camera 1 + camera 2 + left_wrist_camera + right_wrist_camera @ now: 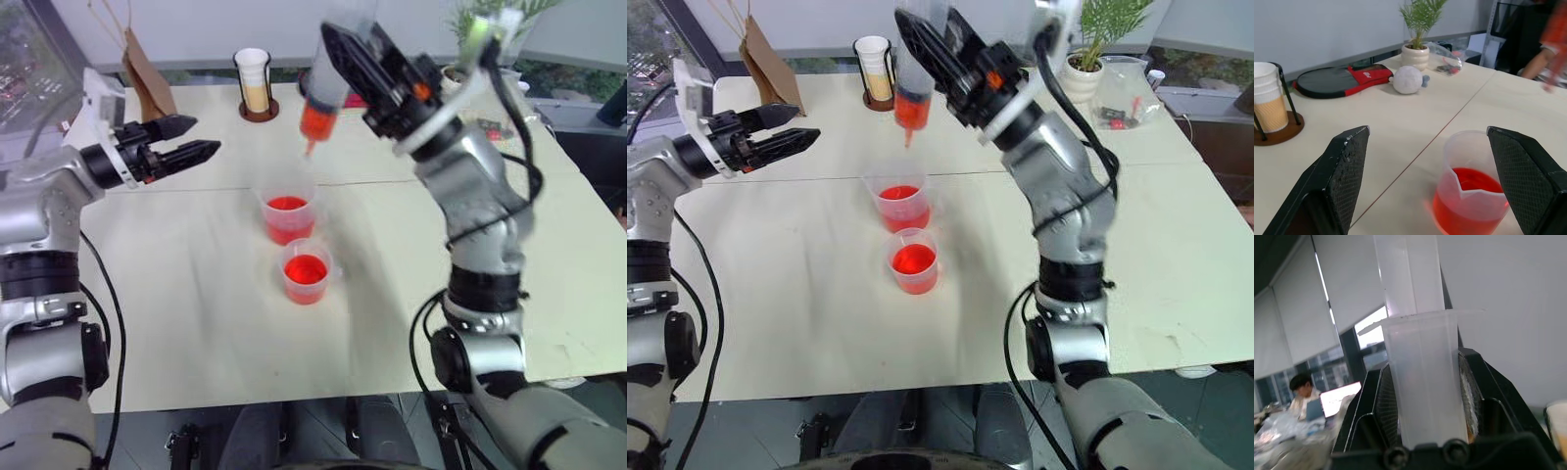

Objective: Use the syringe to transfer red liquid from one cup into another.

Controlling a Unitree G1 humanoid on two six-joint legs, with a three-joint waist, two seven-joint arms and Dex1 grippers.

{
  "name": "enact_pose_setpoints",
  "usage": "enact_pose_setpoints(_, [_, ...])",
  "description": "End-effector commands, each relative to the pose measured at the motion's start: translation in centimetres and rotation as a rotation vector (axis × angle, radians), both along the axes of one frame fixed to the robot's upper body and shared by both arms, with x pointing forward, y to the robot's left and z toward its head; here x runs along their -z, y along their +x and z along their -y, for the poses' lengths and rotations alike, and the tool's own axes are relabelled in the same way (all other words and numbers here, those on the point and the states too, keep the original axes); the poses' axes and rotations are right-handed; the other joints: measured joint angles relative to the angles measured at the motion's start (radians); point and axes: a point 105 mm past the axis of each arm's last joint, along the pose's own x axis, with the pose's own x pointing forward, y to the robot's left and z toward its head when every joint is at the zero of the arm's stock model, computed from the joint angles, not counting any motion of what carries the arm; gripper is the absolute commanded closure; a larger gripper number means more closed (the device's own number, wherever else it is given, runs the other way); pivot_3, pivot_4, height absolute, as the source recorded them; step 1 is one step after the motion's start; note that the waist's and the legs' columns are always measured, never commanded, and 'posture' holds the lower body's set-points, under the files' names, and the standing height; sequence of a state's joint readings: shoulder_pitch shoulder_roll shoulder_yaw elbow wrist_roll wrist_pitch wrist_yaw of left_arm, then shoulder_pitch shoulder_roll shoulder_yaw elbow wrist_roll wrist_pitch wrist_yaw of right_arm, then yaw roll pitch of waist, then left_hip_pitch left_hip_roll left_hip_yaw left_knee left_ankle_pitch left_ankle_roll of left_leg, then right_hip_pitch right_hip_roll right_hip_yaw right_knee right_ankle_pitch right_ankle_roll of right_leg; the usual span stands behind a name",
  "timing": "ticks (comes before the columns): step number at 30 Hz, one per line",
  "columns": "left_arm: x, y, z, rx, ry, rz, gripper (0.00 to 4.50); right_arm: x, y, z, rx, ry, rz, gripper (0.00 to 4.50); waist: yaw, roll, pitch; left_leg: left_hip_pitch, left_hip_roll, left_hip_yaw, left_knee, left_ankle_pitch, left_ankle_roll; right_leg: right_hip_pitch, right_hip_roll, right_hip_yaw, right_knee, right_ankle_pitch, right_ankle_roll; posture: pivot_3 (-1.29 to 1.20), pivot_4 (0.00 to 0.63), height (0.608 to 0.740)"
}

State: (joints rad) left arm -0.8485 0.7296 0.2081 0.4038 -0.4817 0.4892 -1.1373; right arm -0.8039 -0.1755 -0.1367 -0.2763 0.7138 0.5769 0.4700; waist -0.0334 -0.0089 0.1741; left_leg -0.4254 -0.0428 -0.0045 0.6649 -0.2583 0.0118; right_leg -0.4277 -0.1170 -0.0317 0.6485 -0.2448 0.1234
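I have two cups in the middle of the desk [176, 323]: the taller cup [288, 217] and, just in front of it toward the near edge, the smaller cup [307, 275], almost touching. Directly above them the syringe [324, 88] hangs tip down in my right gripper [345, 61], so the way straight down is blocked. My left gripper [188, 139] sits spread apart to their left. A white cup in its holder [254, 84] stands by the far edge.

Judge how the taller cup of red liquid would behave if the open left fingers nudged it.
The taller cup looks like thin clear plastic, so probably light and easily squeezed. It is about half full of red liquid, so a sharp push could slosh it. On the smooth table it would likely slide rather than tip.
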Motion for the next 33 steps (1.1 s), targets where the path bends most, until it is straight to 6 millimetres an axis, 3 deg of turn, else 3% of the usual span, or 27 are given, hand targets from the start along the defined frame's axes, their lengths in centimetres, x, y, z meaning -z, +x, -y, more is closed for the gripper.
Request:
enact_pose_setpoints(1, [-2.1, 0.0, 0.7, 0.037, 0.010, 0.073, 0.56, 0.8, -2.5, -0.8, -0.048, -0.036, -0.015, 3.09, -0.001, 0.000, 0.000, 0.000, 0.000, 0.000, 0.000, 0.000, 0.000, 0.000, 0.000, 0.000, 0.000, 0.000, 0.000, 0.00, 0.150, 0.740])
enact_pose_setpoints(5, [-3.6, -0.4, 2.9, 0.155, 0.033, 0.098, 0.56, 5.9, -3.6, -1.4, -0.026, -0.155, -0.097, 3.09, 0.010, 0.000, 0.000, 0.000, 0.000, 0.001, 0.000, -0.001, 0.002, 0.000, 0.001, 0.000, 0.000, 0.000, 0.000, 0.00, 0.150, 0.740])
enact_pose_setpoints(9, [-6.3, -1.3, 4.9, 0.258, 0.039, 0.155, 0.56, 8.0, -3.7, -1.4, -0.017, -0.178, -0.138, 3.09, 0.017, -0.001, 0.000, 0.000, 0.000, 0.002, 0.002, -0.002, 0.004, 0.000, 0.001, 0.000, 0.000, 0.000, 0.000, 0.00, 0.150, 0.740])
enact_pose_setpoints(13, [-8.1, -2.3, 7.2, 0.354, 0.049, 0.211, 0.56, 8.5, -3.8, -1.7, -0.023, -0.182, -0.149, 3.09, 0.018, -0.001, 0.000, 0.000, 0.001, 0.002, 0.002, -0.002, 0.005, 0.001, 0.001, 0.000, -0.001, 0.000, 0.000, 0.00, 0.150, 0.740])
enact_pose_setpoints(19, [-8.7, -3.6, 10.1, 0.485, 0.069, 0.248, 0.56, 8.6, -3.9, -2.0, -0.022, -0.177, -0.145, 3.09, 0.017, -0.001, 0.000, 0.000, 0.001, 0.001, 0.002, -0.002, 0.003, 0.001, 0.001, 0.000, -0.001, 0.000, 0.000, 0.00, 0.150, 0.740])
enact_pose_setpoints(33, [-8.5, -4.2, 11.8, 0.550, 0.076, 0.264, 0.56, 9.2, -4.0, -2.1, -0.022, -0.209, -0.145, 3.09, 0.019, -0.001, 0.000, 0.000, 0.001, 0.001, 0.002, -0.002, 0.004, 0.001, 0.002, 0.000, -0.001, 0.000, 0.000, 0.00, 0.150, 0.740])
